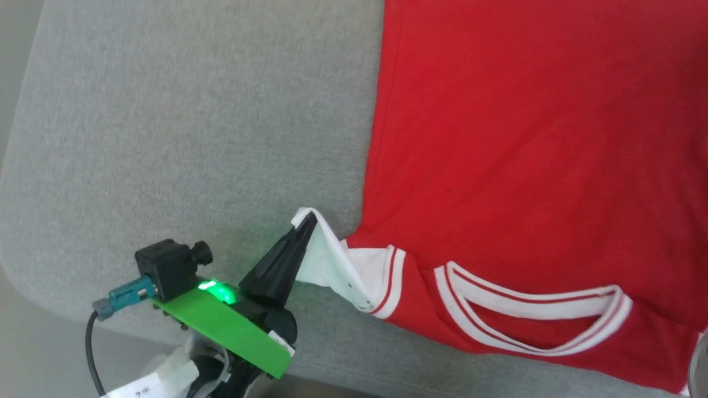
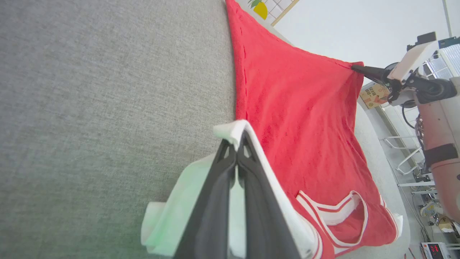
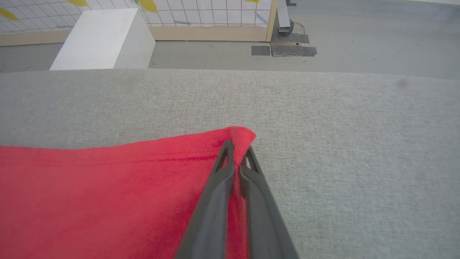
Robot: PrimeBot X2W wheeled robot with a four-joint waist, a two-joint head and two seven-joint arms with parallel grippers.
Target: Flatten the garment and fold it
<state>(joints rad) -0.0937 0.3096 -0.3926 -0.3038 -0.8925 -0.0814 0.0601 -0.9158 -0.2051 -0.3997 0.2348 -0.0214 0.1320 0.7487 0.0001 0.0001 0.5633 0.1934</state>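
The garment [image 1: 525, 155] is a red jersey with white sleeves and a red-and-white striped collar [image 1: 531, 315], lying back side up on a grey padded table [image 1: 166, 138]. My left gripper [image 1: 306, 221] is shut on the tip of a white sleeve [image 1: 337, 265] at the jersey's left side. In the left wrist view the left gripper [image 2: 237, 144] pinches that white sleeve [image 2: 230, 130]. My right gripper [image 3: 237, 158] is shut on a red hem corner of the garment [image 3: 107, 201], lifted a little off the table. The left wrist view shows the right gripper [image 2: 355, 67] holding that far corner up.
The grey table's rounded front edge [image 1: 66, 309] runs close under my left wrist. Beyond the table's far edge lie a white box [image 3: 104, 36], a gridded wall panel [image 3: 208, 14] and bare floor. Racks and equipment [image 2: 413, 158] stand off to the side.
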